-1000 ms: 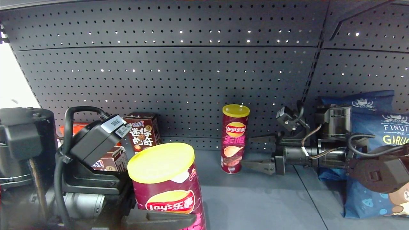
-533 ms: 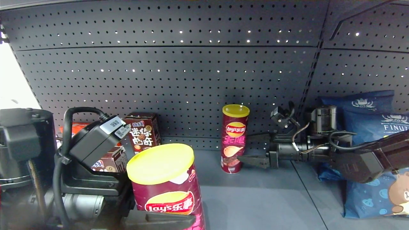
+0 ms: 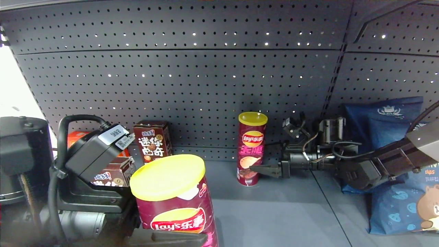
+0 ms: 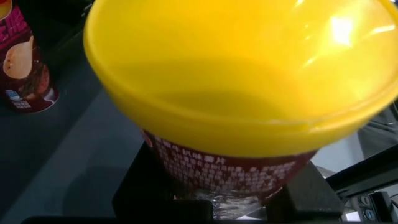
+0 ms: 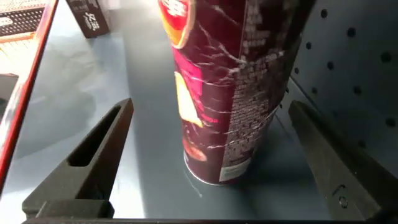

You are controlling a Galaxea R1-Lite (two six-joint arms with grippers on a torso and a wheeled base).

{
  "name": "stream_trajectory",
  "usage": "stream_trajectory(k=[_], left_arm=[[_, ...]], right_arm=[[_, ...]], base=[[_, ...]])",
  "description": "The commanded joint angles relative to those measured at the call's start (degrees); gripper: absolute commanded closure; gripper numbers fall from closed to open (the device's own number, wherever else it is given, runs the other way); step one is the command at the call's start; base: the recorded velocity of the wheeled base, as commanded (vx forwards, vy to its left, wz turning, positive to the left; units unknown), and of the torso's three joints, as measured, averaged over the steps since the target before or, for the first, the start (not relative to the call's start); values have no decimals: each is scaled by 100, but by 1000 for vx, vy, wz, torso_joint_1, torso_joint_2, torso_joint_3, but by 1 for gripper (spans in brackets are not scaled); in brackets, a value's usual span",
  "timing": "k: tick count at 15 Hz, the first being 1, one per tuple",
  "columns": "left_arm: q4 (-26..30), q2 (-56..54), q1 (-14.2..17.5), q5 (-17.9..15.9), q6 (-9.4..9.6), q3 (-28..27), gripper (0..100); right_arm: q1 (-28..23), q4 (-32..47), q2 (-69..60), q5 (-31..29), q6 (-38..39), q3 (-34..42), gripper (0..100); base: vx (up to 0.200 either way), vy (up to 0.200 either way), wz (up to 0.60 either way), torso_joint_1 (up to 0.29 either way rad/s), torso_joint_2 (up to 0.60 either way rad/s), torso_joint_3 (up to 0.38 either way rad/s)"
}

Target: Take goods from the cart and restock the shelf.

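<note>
Holding in my left fingers [image 3: 168, 236]: one held can [image 3: 175, 202] of chips, yellow lid, upright, pinched low on its body, nearer me than the brown boxes [image 3: 152, 140]. My right fingers [image 5: 93, 155]: spread, one on each side of the standing can [image 3: 251, 151], which rests on the shelf [image 3: 281, 219] close to the pegboard [image 3: 171, 85]. Blue bags [image 3: 387, 116]: shelf, far right.

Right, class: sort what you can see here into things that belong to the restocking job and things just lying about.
Belongs to the job:
held chip can, clamped in the left gripper
standing chip can, between the jaws of the open right gripper
shelf

Just lying about:
brown snack boxes
blue snack bags
orange box
</note>
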Motion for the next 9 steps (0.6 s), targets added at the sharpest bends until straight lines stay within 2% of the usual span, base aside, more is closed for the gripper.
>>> stream_trajectory(k=[1,9], left_arm=[[-3,-8,1,0,3,-24,100],[-3,-8,1,0,-6,46,100]], right_arm=[[-9,-13,198,18,-2,-116,0],[167,-40,673,18,16,-679,0]], base=[[0,0,0,0,0,0],[0,0,0,0,0,0]])
